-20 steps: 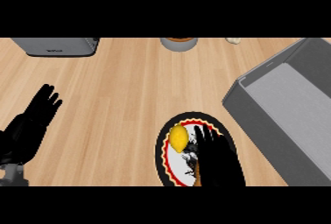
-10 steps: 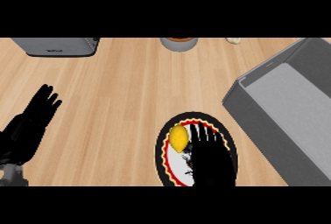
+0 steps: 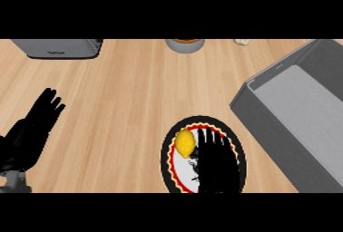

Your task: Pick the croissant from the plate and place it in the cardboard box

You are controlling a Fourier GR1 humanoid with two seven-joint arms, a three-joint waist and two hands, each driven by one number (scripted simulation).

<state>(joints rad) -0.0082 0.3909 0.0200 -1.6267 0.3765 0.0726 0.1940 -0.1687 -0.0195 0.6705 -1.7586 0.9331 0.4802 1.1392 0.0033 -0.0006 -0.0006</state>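
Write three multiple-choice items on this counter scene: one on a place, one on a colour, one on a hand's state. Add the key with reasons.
1. Where does the croissant lie?
A. on the plate
B. in the box
C. on bare counter

2. What colour is the box?
A. red
B. grey
C. green

3. How are the right hand fingers?
A. curled round the croissant
B. straight over the plate
C. inside the box

Key: 1 A, it sits on the plate's left part; 2 B, its walls and floor are grey; 3 B, they are spread flat beside the croissant.
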